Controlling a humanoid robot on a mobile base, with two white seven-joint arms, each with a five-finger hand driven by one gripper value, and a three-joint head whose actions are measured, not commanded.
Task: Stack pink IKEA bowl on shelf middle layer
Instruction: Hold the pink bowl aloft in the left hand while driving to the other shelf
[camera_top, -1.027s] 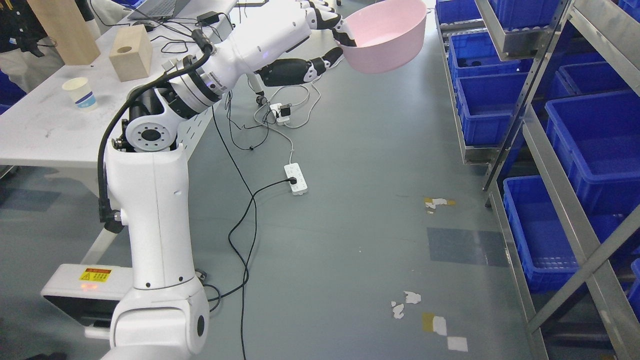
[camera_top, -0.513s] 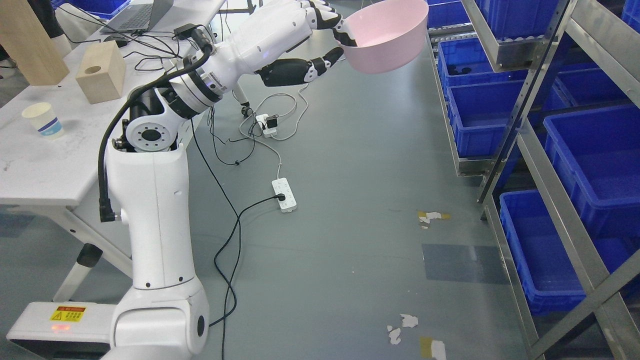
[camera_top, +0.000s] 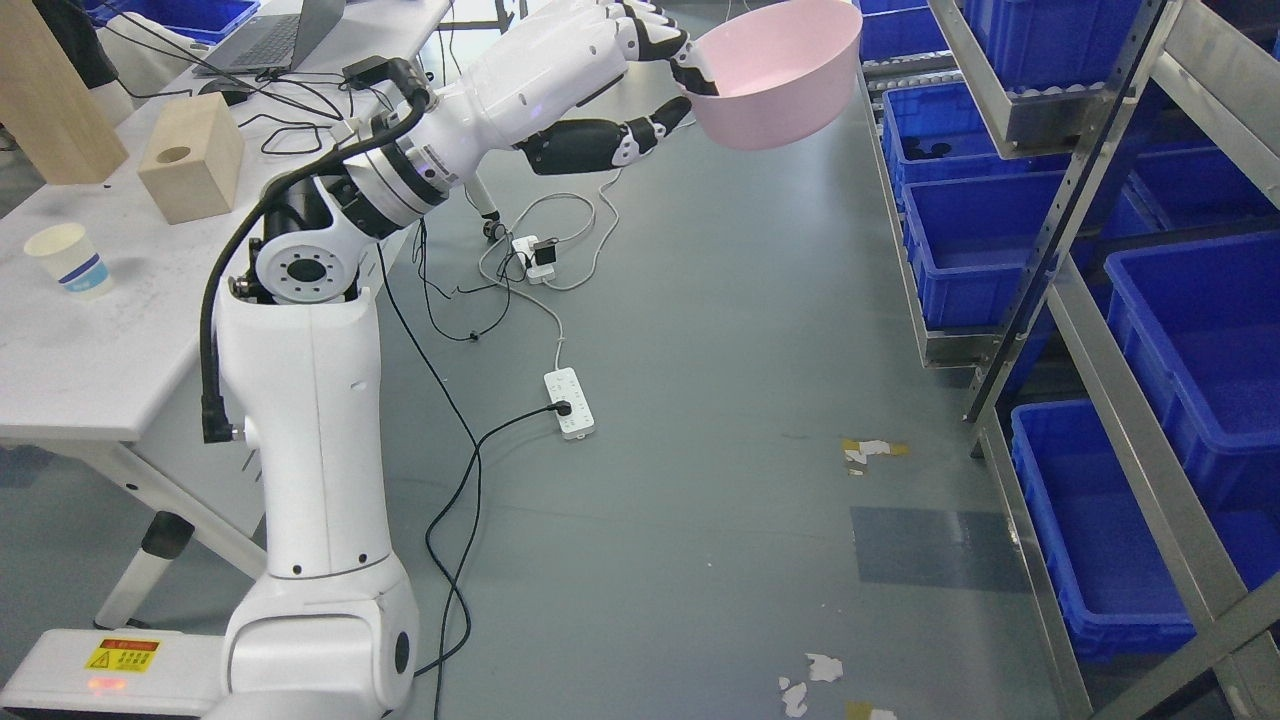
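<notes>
fingers (camera_top: 690, 68) clamped over near rim, thumb under | left hand (camera_top: 640, 70) holds pink bowl (camera_top: 775, 75) aloft, top centre of frame | step: carrying toward shelf (camera_top: 1040, 240) at right, apart from it | next: reach right, find middle layer, lower level

— What couldn't you make out?
— The pink bowl (camera_top: 775, 75) ran off the top edge, its far rim lost. The laptop (camera_top: 275, 35) was cropped too.
— And the shelf (camera_top: 1100, 330)?
— Cut at the right (upper levels unseen); bin contents too dark.
</notes>
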